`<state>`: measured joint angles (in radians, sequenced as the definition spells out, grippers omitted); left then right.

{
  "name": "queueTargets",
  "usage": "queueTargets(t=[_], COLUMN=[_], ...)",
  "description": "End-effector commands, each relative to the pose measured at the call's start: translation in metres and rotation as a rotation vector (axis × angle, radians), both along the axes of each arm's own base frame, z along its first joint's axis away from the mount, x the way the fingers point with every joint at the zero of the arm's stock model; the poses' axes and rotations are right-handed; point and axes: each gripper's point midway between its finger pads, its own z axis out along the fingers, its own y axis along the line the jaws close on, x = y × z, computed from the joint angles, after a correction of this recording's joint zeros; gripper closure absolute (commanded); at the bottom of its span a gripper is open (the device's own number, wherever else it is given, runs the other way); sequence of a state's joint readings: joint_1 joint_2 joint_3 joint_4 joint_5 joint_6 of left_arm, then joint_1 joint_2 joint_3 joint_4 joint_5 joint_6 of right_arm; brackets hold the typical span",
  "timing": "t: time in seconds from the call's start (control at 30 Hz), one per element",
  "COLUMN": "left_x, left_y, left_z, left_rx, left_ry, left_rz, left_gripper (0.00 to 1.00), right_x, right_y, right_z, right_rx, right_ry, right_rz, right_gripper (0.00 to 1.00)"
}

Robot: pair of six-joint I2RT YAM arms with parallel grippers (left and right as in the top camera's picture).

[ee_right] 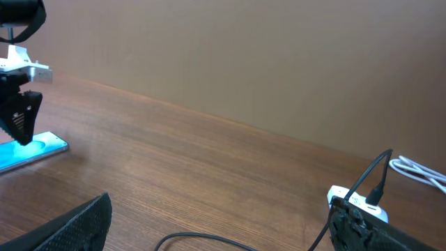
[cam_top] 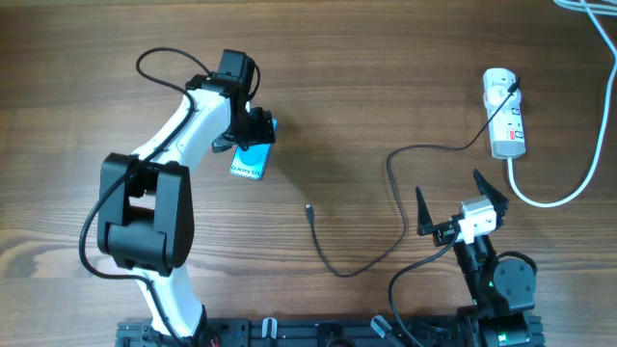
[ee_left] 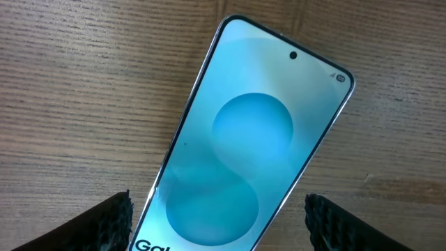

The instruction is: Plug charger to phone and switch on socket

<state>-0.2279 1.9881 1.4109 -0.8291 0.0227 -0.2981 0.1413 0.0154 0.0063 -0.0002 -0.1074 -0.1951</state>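
Left gripper (cam_top: 254, 133) stands open astride the phone (cam_top: 253, 162), upper left of centre; right gripper (cam_top: 446, 183) is open and empty, lower right. Risk: uneven closing could twist the phone, leaving its port turned away from the charger (cam_top: 308, 207), which lies loose at centre.

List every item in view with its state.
phone: screen lit, flat on the table, nothing plugged in.
charger: one end in the socket, free tip loose on the table.
socket: charger plugged in; switch too small to tell.
left gripper: jaws open, astride the phone.
right gripper: jaws open, empty.
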Motion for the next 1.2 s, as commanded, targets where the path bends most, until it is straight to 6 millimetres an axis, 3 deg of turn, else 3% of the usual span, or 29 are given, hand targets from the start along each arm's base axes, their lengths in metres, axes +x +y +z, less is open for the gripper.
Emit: queueTargets(t=[0.0,0.17,0.63,0.83,1.03,1.1,1.17], left_x=[0.002,0.005,0.015,-0.003,-0.026,-0.037,-0.044], left_y=[0.002,0.002,-0.002,0.002,0.008,0.01,0.012], left_z=[-0.009,-0.023,-0.023,-0.053,-0.058,-0.059,-0.059], left_rx=[0.018,0.033,0.031,0.033,0.045,0.05,0.054], left_ry=[0.001,0.007,-0.035,-0.02,0.069,0.115,0.146], left_rz=[-0.004,-0.057,-0.139,-0.138,-0.124,-0.099,-0.076], left_gripper=[0.15,0.13,0.09,0.0,0.17,0.0,0.0], right_x=[0.0,0.0,0.0,0.0,0.0,0.0,0.0], right_y=[0.0,0.0,0.0,0.0,0.0,0.0,0.0], right_z=[0.002,0.002,0.002,0.002,0.002,0.002,0.002], right_rx=[0.013,0.013,0.013,0.013,0.013,0.013,0.013], right_ry=[-0.006,-0.006,-0.006,-0.006,-0.006,-0.006,-0.006], right_rz=[-0.004,-0.004,-0.004,-0.004,-0.004,-0.004,-0.004], right_gripper=[0.0,0.0,0.0,0.0,0.0,0.0,0.0])
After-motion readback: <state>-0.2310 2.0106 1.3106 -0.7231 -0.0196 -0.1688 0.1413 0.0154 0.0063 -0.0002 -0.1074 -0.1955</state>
